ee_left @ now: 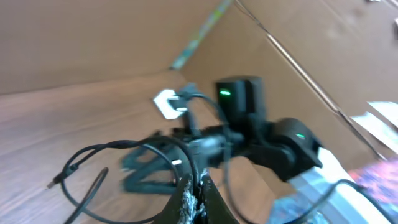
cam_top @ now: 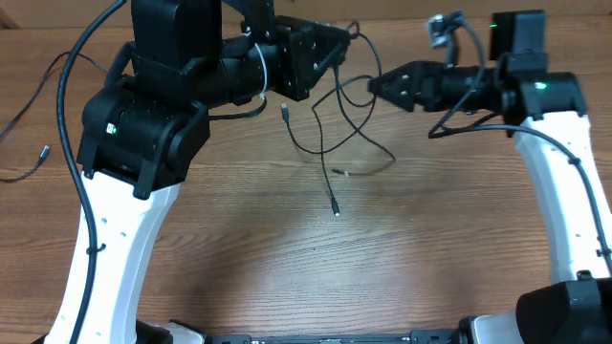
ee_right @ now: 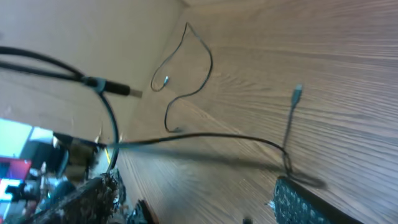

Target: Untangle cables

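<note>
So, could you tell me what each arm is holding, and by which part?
Left jaws shut on the cables mid-strand, not a plug; right jaws open, holding nothing.

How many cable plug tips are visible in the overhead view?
3. One plug tip at the tangle's left side, a second plug tip mid-table below it, a third plug tip far left. Others may be hidden in the tangle.

left tool [cam_top: 340, 45] pinched closed, right tool [cam_top: 374, 86] spread (tips facing).
</note>
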Available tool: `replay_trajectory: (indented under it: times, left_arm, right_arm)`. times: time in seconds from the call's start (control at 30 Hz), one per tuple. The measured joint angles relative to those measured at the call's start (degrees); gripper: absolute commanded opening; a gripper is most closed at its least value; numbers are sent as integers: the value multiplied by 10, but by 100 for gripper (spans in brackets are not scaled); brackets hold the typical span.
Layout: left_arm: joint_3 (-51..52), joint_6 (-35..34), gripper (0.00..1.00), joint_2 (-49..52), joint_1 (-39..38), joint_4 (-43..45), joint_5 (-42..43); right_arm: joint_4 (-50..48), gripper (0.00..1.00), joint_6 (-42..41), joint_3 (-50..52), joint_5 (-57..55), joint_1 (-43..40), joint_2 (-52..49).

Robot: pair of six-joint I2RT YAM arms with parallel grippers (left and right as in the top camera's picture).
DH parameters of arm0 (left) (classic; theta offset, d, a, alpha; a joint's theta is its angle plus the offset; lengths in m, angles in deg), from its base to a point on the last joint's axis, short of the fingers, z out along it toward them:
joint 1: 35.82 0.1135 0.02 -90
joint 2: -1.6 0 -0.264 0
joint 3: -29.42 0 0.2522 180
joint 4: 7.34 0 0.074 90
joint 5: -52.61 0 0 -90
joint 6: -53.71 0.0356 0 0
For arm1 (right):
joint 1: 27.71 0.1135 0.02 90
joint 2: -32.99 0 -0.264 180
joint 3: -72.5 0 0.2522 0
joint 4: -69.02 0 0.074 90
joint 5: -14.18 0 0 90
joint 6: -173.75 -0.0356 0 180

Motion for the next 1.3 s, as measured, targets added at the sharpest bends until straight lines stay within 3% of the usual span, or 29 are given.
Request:
replay_trajectory:
  times: [0.27,0.43,0.5,0.7,1.03,1.3]
  left_arm:
    - [0,-6,4,0,55,1,115]
    - [0,-15,4,0,68,1,155]
    - [0,-15,4,0,68,1,160]
    - [0,-9,4,0,68,-27,119]
    - [0,43,4,0,68,-47,49]
    - [0,60,4,8,68,-49,42]
  right_arm:
    - [-29,78,14,0,1,21,-31]
    - [-54,68,3,0,21,21,-43]
    - [-64,62,-26,0,24,20,-45]
    - [-35,61,-178,0,31,2,-45]
    - [-5,70,-339,0,38,-30,-45]
    - [-40,73,-430,0,26,22,-45]
